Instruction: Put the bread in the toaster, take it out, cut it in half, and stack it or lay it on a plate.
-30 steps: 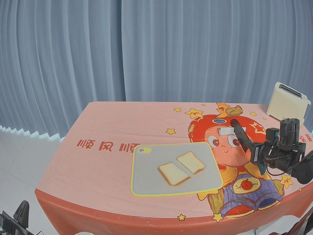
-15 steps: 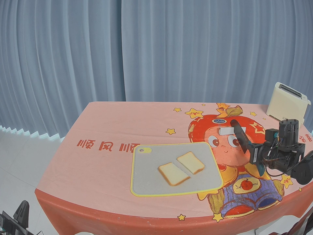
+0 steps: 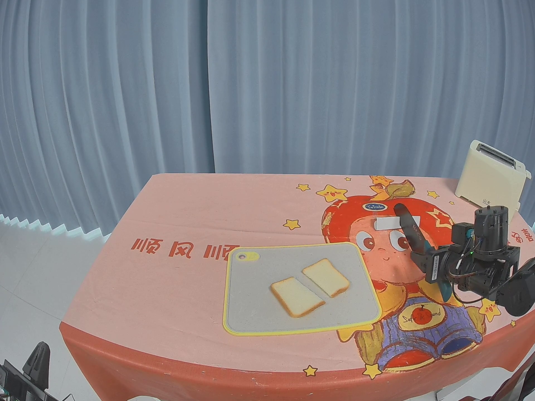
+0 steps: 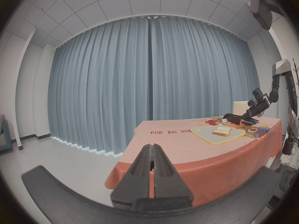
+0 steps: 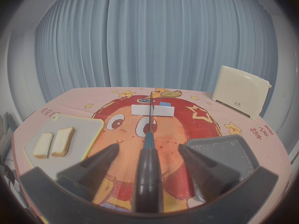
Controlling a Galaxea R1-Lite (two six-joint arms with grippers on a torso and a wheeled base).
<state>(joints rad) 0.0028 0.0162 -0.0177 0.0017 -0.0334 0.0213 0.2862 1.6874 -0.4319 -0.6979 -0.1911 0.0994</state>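
Two pale toast halves (image 3: 297,296) sit on the grey yellow-rimmed board (image 3: 251,307), left of the right gripper (image 5: 148,147) — the nearer arm — jaws spread, seemingly loose around the dark knife (image 3: 411,230).

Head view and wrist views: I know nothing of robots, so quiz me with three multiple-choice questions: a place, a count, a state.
1. Where is the toaster? A on the floor; B at the table's far right corner; C on a shelf.
2. How many bread pieces lie on the cutting board? A one; B two; C four.
3. The left end effector is: A shut, empty; B wide open; C gripping bread.
Answers: B, it stands at the far right edge; B, two halves lie side by side; A, its fingers meet, nothing between.
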